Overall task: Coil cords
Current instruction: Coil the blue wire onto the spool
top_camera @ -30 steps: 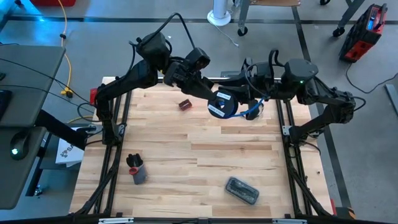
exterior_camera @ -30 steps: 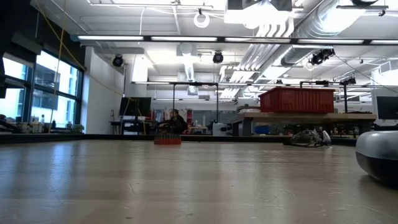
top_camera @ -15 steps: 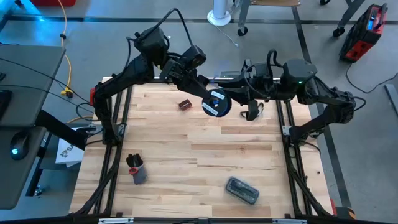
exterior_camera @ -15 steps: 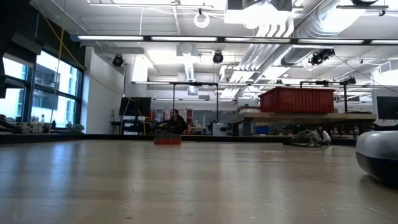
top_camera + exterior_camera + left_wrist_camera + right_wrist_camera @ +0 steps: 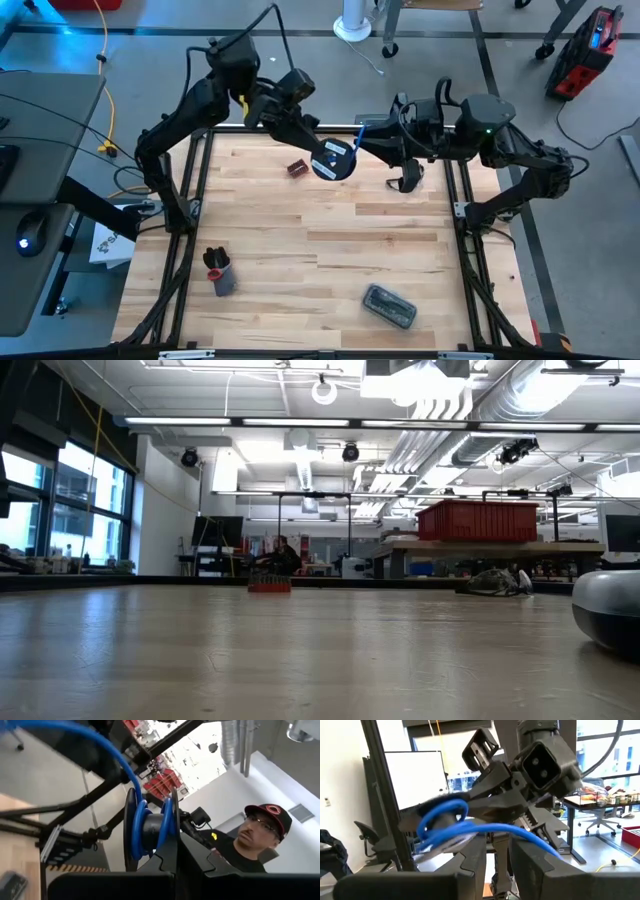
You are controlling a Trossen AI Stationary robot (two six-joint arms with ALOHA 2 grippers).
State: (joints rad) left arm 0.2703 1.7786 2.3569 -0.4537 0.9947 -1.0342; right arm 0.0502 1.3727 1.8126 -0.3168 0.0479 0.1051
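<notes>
Hanging above the far middle of the bench (image 5: pixel 330 250): one small round black reel (image 5: pixel 333 160) with a blue-white patch, one thin blue cord (image 5: pixel 141 815) wound in its groove. Likely handling light and stiff at the flanges, the cord itself limp and springy, apt to slip off a turn if slack. Best taken by the reel's rim or hub — the cord pinched near its free run.

Pinching the reel's edge, pressed together: the left tool (image 5: pixel 310 140). Just right of it, nipping the cord's loose stretch between partly closed fingers: the right tool (image 5: pixel 380 148).

Counting outward — one red-brown block (image 5: pixel 297 168), one dark cylinder (image 5: pixel 219 272), one grey case (image 5: pixel 389 306).
</notes>
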